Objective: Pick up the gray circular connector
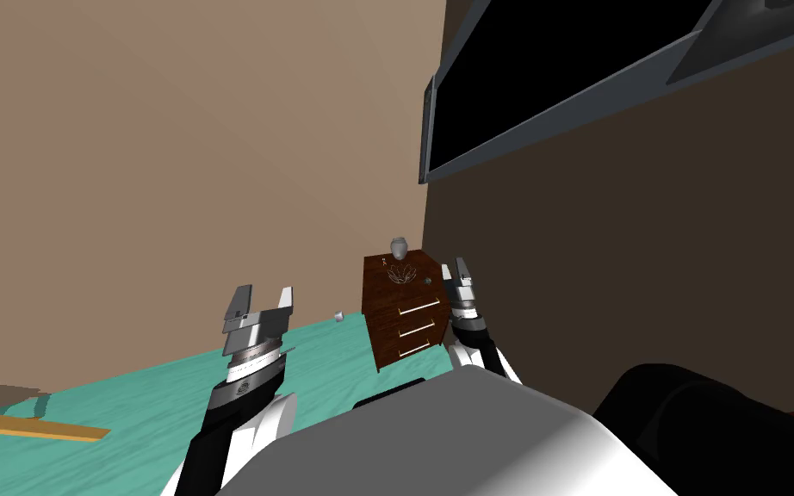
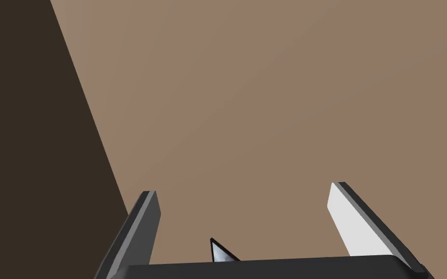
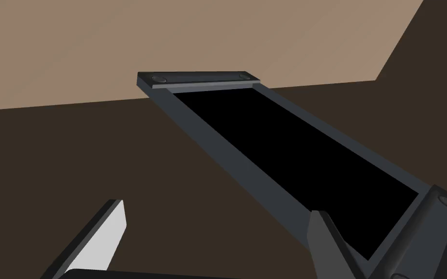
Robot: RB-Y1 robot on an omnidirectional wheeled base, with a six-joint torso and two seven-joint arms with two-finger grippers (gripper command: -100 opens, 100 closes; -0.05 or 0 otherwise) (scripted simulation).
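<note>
Far left there's a wooden plank (image 1: 34, 426) lying on the teal floor (image 1: 128, 405). Next over, the left gripper (image 1: 263, 293) is held up over that floor, fingers (image 2: 358, 227) spread wide with nothing between them. A small pale cup-like thing (image 1: 338, 317) sits on the floor between it and the dark wood dresser (image 1: 404, 323), which has three drawers and stands in the corner. On the dresser top there's a grey vase (image 1: 398, 248) at the back, a white line-drawn flower ornament (image 1: 400, 274) in the middle, and the gray circular connector (image 1: 428, 281), a small round bit near the right-hand edge, sitting on its own. The right gripper (image 1: 455, 265) is up in front of the dresser, well short of the connector, fingers (image 3: 101, 237) wide apart and empty too. Further right, a dark frame with a black panel (image 1: 559, 77) hangs on the dark brown wall (image 1: 645, 258)
</note>
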